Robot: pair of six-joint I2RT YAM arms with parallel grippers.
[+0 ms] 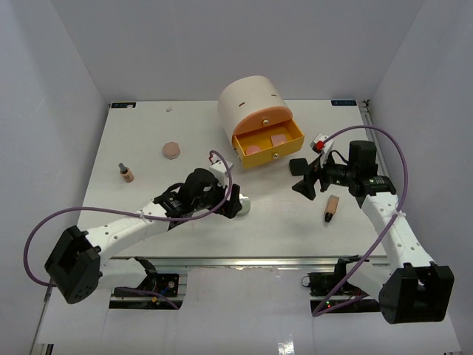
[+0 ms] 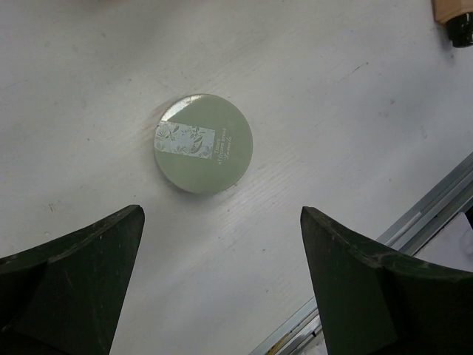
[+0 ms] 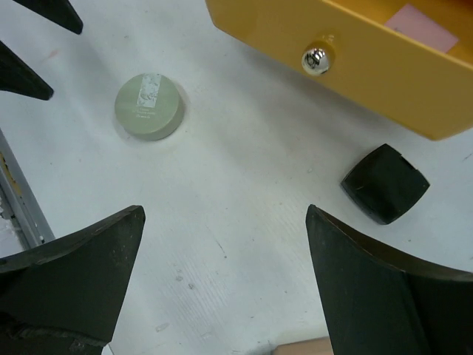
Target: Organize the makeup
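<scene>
The pale green round compact (image 2: 203,154) lies flat on the table just ahead of my open, empty left gripper (image 2: 222,222). It also shows in the top view (image 1: 244,204) and the right wrist view (image 3: 149,106). My right gripper (image 3: 225,222) is open and empty over bare table. The black square case (image 3: 386,183) lies beyond its right finger, in front of the open yellow drawer (image 3: 347,52). Pink pieces (image 1: 278,140) lie in that drawer. One tan tube (image 1: 332,207) lies near the right arm and another (image 1: 126,173) stands at the left. A pink disc (image 1: 171,150) lies mid-left.
The big cream drum (image 1: 250,102) stands at the back centre with its yellow drawer (image 1: 267,145) pulled out towards the grippers (image 1: 235,203) (image 1: 303,177). A tiny pink disc (image 1: 168,109) lies at the far back. The table's metal front rail (image 2: 414,222) runs close to the left gripper.
</scene>
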